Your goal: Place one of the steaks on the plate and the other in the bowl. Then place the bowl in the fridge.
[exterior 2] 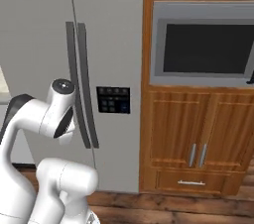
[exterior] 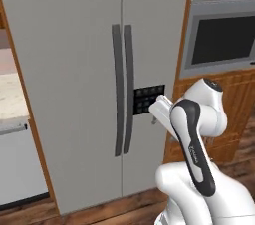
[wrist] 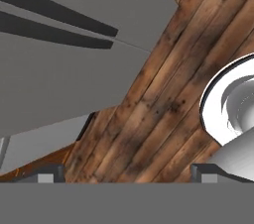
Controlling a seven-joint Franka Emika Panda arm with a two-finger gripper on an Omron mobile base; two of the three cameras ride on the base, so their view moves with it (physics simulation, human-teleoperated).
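Far left in the left base view, a pale stone tabletop (exterior: pixel 10 100) peeks in beside the fridge (exterior: pixel 74 69), with a white appliance front (exterior: pixel 17 167) under it. The fridge stands dead ahead, both doors shut, its two dark bar handles (exterior: pixel 123 89) meeting at the seam and the black control panel (exterior: pixel 148 99) just to their right. The base looks parked square to the doors, probably so the arm can reach a handle. The arm is folded up close in front, elbow high, hand tucked low.

The right base view adds the built-in oven (exterior 2: pixel 203 44) with its dark window and the wooden cabinet doors (exterior 2: pixel 198 139) below it, which the left base view crops.

The hand view looks down: the claw (wrist: pixel 128 174) is released, tips spread wide with nothing between them, above plank floor (wrist: pixel 163 94) and the fridge's lower edge. No steak, plate or bowl is in sight, so I can't judge how far the sorting has got.
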